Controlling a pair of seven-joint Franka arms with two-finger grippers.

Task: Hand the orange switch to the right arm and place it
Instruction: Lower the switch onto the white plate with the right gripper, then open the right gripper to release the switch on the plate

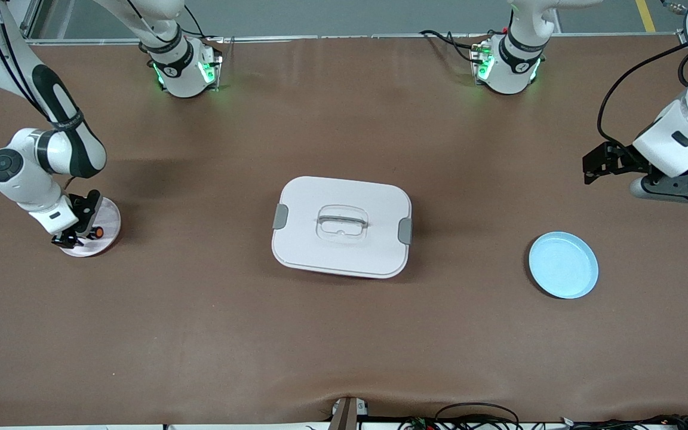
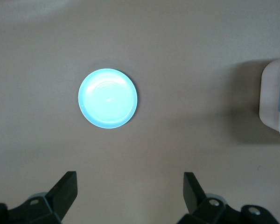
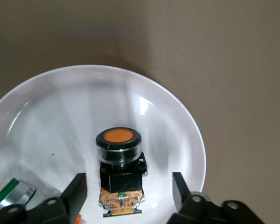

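Right end effector (image 3: 126, 191) straddles the orange switch (image 3: 119, 161) on a white plate (image 3: 177, 121), fingers open (not gripping).

- The white-and-black left gripper (image 1: 595, 167) hangs high at its own arm's end, black fingers (image 2: 67, 186) spread wide.
- The white-and-black right gripper (image 1: 75, 237) sits low, fingers (image 3: 77, 189) apart, apparently gripping nothing.
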